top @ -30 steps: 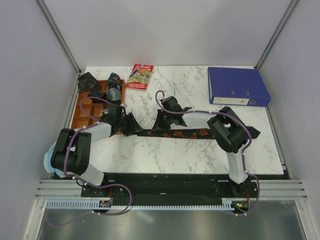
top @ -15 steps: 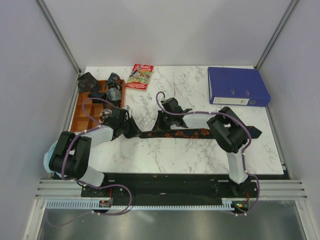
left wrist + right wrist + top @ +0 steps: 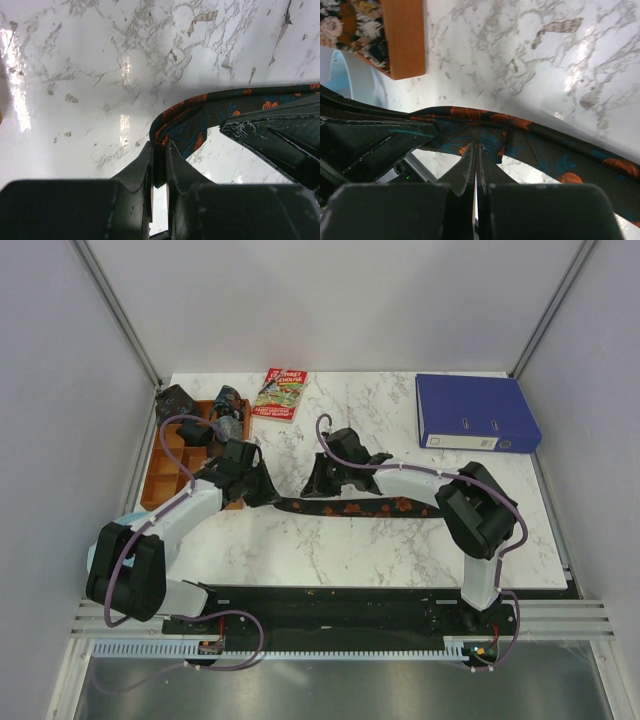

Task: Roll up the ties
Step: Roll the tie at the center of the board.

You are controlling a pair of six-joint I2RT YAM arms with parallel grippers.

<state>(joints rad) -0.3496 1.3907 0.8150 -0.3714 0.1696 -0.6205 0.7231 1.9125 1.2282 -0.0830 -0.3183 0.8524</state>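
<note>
Centrally in the overhead view, the long tie (image 3: 370, 507) is laid as a narrow band across the marble table (image 3: 400, 550), from left of centre to right of centre. Its left end is met by the left pincer (image 3: 262, 490). The right pincer (image 3: 320, 487) is set on the band just beside it, with a short piece of cloth between the 2. The cloth is seen as black with orange-red blotches. At the upper left, small ties (image 3: 228, 427) are seen as dark bundles at the top end of an orange tray (image 3: 160, 478). A booklet (image 3: 281, 393) and a blue binder (image 3: 475, 412) are placed along the top edge.

From the left wrist, the left pincer (image 3: 159, 150) is shown at lower centre, its 2 fingers clamped on the folded edge of the long tie (image 3: 210, 110). The band is bent there and led off to the right edge of the frame. Teal markings among the orange ones are revealed here, which cannot be made out from overhead.

From the right wrist, the right pincer (image 3: 475, 147) is seen with its fingers pressed together, in front of the lower edge of the long tie (image 3: 555, 160), which runs down to the lower right. Only here is flowered cloth (image 3: 345, 20) seen behind the orange tray (image 3: 404, 40), at the upper left.
</note>
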